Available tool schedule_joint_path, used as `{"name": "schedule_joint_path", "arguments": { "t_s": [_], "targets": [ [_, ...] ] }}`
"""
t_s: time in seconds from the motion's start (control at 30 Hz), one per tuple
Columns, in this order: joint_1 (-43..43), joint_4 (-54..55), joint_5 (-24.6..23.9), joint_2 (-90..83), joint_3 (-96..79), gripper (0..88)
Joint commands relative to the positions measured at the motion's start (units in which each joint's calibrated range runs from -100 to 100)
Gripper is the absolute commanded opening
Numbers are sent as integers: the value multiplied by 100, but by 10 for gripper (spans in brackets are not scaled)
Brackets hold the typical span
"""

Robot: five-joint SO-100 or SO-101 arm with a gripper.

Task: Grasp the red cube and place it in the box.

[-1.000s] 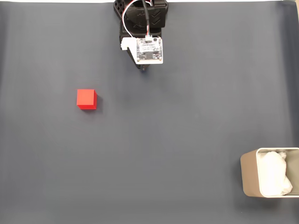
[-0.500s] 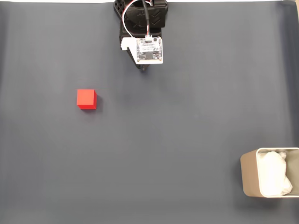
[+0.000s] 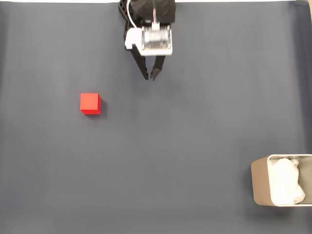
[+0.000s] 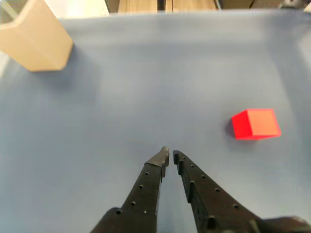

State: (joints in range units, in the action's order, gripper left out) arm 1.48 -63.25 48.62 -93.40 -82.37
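**Arm at the start, cube not yet reached**

In the wrist view the gripper comes in from the bottom edge, its two dark fingers nearly together with only a thin gap at the tips, and nothing held between them. Beyond it, toward 2 o'clock, the red cube sits alone on the dark mat, well apart from the tips. Farthest off, at 10 o'clock near the mat's far edge, stands the box.

In the fixed view the gripper hangs near the arm's base at 12 o'clock, the red cube lies toward 9 o'clock, and the box, lined with white paper, sits at 4 o'clock.

The step in hand looks like the reach for the cube. The next move likely calls for swinging toward it, spreading the fingers wider than the cube, and lowering astride it.
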Motion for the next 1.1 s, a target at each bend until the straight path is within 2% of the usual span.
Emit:
{"name": "schedule_joint_path", "arguments": {
  "t_s": [0.0,0.23,0.5,0.8,1.07],
  "targets": [
    [93,128,39,631,1631,0],
    [171,-208,142,1948,3921,0],
    [-13,-1151,239,3361,5919,0],
    [-766,-1626,234,4193,6585,0],
    [-1455,-1626,215,4782,6950,0]
  ]
}}
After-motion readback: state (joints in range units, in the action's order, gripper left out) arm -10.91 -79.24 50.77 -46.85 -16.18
